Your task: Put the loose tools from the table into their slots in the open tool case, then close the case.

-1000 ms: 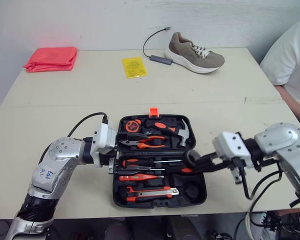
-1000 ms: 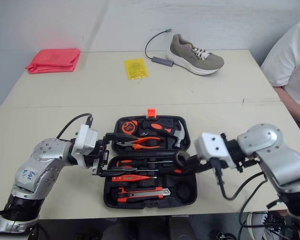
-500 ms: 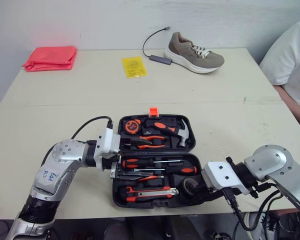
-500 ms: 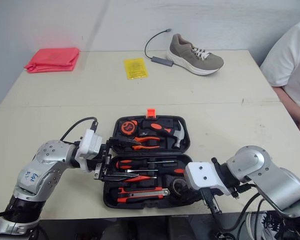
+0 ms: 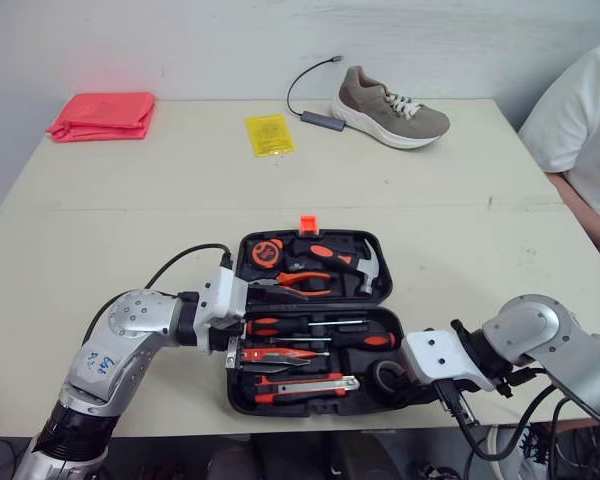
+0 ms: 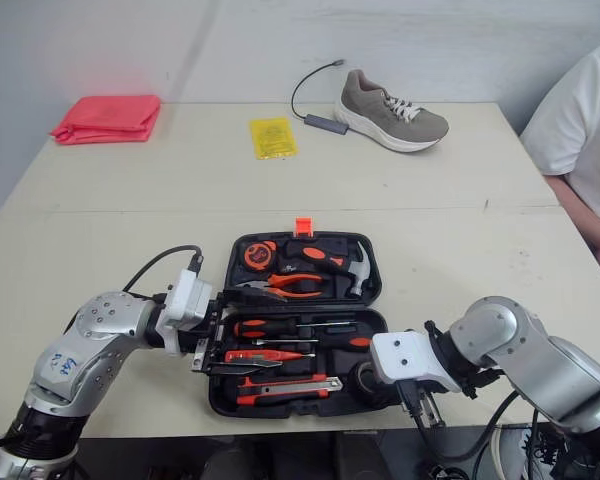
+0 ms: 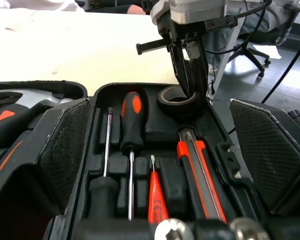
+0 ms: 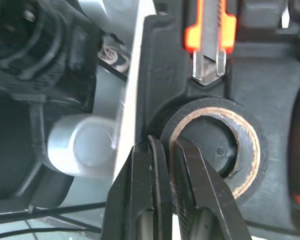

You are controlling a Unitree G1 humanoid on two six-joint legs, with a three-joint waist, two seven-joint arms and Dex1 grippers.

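Tape (image 7: 167, 98) lies flat, hole up, in case (image 5: 280, 407) front-right recess. My right fingers (image 8: 200, 200) pinch its wall, forearm low along table (image 5: 480, 250) front edge. Left fingers (image 7: 65, 145) spread wide at case's left end.

The tool case (image 5: 310, 405) is matt black moulded plastic. Inside it, the tape roll (image 7: 176, 110) looks dull black with a cardboard core, and the hammer (image 5: 368, 270) head is polished metal.
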